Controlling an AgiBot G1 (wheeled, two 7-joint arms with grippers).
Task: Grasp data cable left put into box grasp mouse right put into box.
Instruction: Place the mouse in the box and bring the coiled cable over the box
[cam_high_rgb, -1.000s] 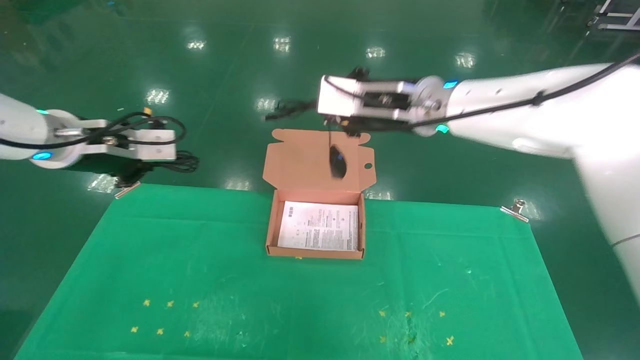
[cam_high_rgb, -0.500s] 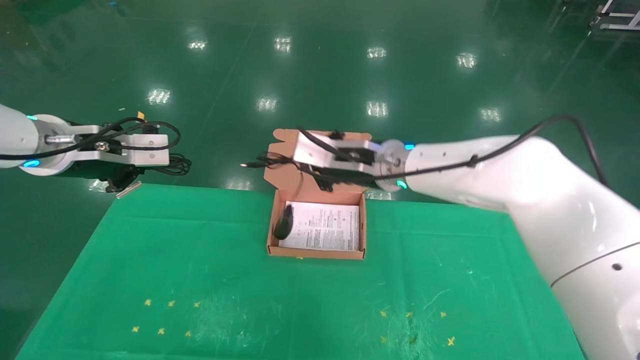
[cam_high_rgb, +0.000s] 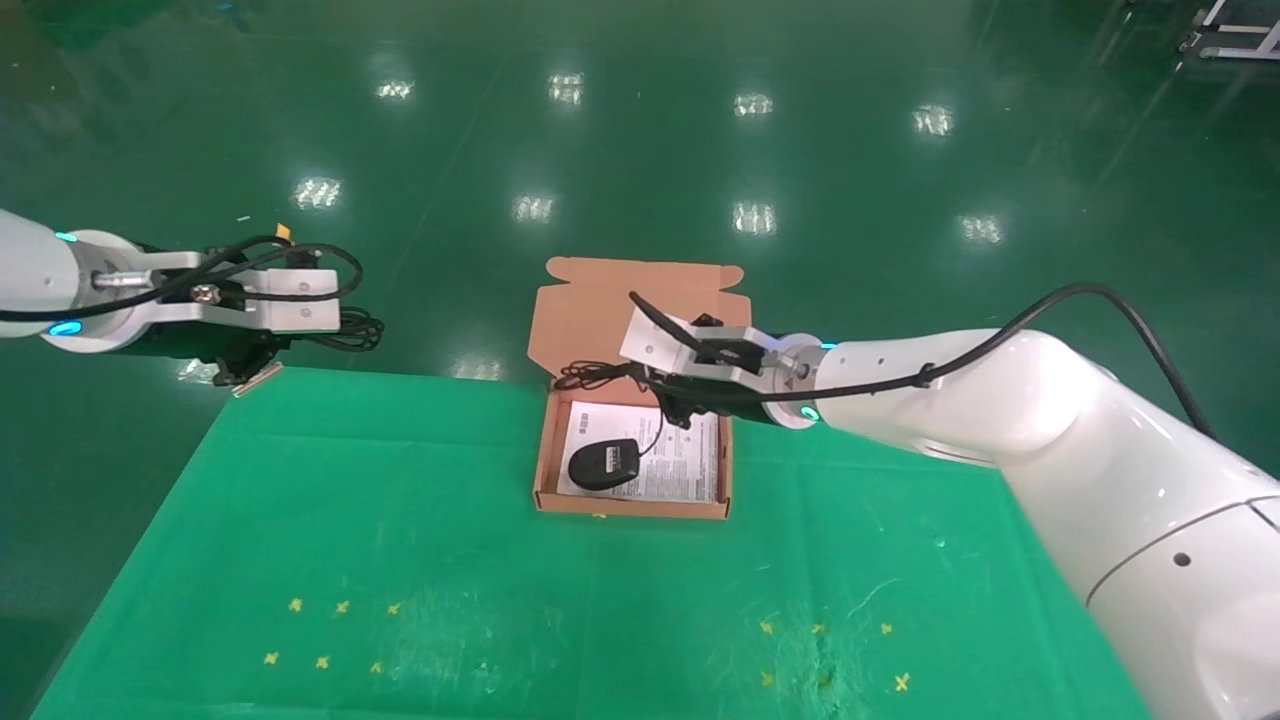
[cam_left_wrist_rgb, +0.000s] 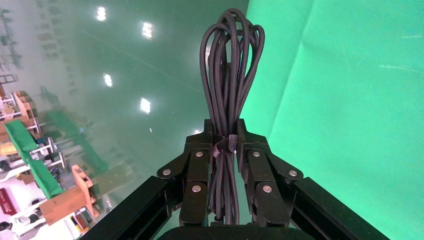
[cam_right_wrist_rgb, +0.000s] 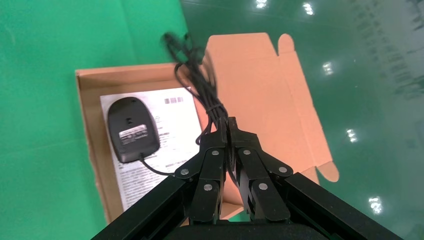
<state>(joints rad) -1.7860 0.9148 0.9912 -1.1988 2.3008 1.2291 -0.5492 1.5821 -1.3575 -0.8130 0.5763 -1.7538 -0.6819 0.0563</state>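
The black mouse (cam_high_rgb: 604, 464) lay underside-up on the leaflet in the open cardboard box (cam_high_rgb: 545, 452); the looped data cable (cam_left_wrist_rgb: 230, 75) hung beyond the table's left corner.

We see the box (cam_high_rgb: 632, 502) at table (cam_high_rgb: 400, 560) centre, near far edge, lid flap (cam_high_rgb: 600, 310) lying open behind it. Leaflet (cam_high_rgb: 680, 465) lies in the box; mouse (cam_high_rgb: 604, 464) sits on leaflet, twd box's left, underside up. Right gripper (cam_high_rgb: 672, 400) hangs over box's far wall. Left gripper (cam_high_rgb: 250, 360) w/ data cable (cam_high_rgb: 355, 330) is off table's far-left corner, well apart from box.
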